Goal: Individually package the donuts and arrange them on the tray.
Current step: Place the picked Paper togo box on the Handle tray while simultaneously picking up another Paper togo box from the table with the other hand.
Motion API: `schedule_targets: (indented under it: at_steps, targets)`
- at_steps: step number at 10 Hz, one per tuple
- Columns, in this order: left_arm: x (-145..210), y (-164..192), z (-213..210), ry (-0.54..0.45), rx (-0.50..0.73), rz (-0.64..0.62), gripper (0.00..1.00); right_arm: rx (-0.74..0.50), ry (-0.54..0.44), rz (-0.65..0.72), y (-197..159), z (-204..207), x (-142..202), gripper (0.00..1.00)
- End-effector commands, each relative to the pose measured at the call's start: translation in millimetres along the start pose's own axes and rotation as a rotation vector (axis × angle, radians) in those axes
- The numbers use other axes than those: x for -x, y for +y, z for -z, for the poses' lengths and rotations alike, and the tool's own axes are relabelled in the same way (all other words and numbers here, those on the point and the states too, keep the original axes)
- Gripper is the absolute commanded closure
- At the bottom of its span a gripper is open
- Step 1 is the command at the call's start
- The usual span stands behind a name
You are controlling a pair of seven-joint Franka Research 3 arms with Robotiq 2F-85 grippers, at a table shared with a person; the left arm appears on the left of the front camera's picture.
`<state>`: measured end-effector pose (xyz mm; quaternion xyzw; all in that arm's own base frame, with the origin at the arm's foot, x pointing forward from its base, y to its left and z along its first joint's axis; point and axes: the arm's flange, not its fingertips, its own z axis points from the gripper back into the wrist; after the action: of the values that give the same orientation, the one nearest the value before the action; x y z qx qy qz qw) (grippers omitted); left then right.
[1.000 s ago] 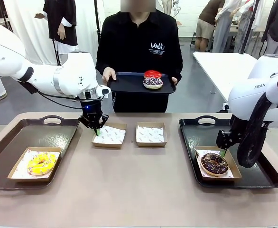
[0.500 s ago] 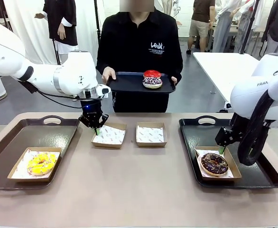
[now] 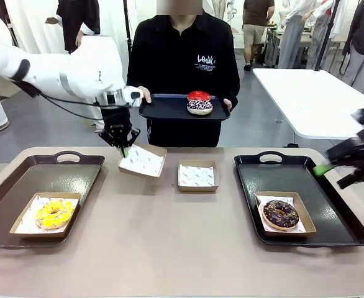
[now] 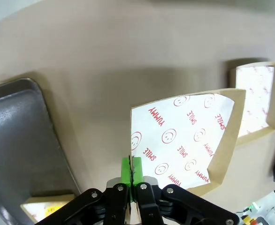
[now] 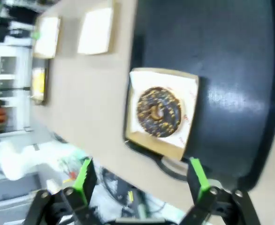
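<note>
My left gripper (image 3: 123, 149) is shut on the rim of an empty paper-lined cardboard box (image 3: 142, 161), which tilts up off the table; in the left wrist view the fingertips (image 4: 131, 165) pinch that box (image 4: 184, 136) at its edge. A yellow donut (image 3: 53, 213) sits boxed on the left tray (image 3: 20, 180). A dark chocolate donut (image 3: 281, 213) sits boxed on the right tray (image 3: 331, 211). My right gripper (image 3: 335, 172) hangs open and blurred above that tray's right edge; in its wrist view the gripper (image 5: 140, 176) is clear of the donut (image 5: 158, 111). A red donut (image 3: 199, 96) and a sprinkled donut (image 3: 199, 107) lie on the person's tray (image 3: 163, 110).
A second empty lined box (image 3: 195, 176) rests mid-table between the two trays. The person stands at the far side holding the small tray with both hands. Bare table lies in front of the boxes. A white table (image 3: 306, 93) stands at the back right.
My left gripper has risen with the box, tipping it up off the table. My right arm has swung away to the right from the chocolate donut's box, jaws open.
</note>
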<state>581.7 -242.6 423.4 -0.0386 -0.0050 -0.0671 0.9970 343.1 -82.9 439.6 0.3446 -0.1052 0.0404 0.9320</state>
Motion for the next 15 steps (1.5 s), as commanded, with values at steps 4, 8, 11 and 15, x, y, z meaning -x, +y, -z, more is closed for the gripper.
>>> schedule_targets:
  at_steps: [4, 8, 11, 15]
  targets:
    - [-4.4, -28.1, -75.0, -0.073, -0.032, 0.013, 1.00, -0.559, -0.210, 0.102, -118.1, -69.8, 86.3, 0.00]
    - [0.1, -25.8, -81.1, -0.079, 0.002, 0.037, 1.00, -0.599, -0.235, 0.225, -161.9, -81.1, 65.1, 0.00]
    - [0.1, -25.8, -81.1, -0.079, 0.002, 0.037, 1.00, -0.535, -0.190, 0.265, -160.3, -85.8, 37.7, 0.00]
    - [0.1, -25.8, -81.1, -0.079, 0.002, 0.037, 1.00, -0.542, -0.188, 0.236, -159.8, -81.8, 34.6, 0.00]
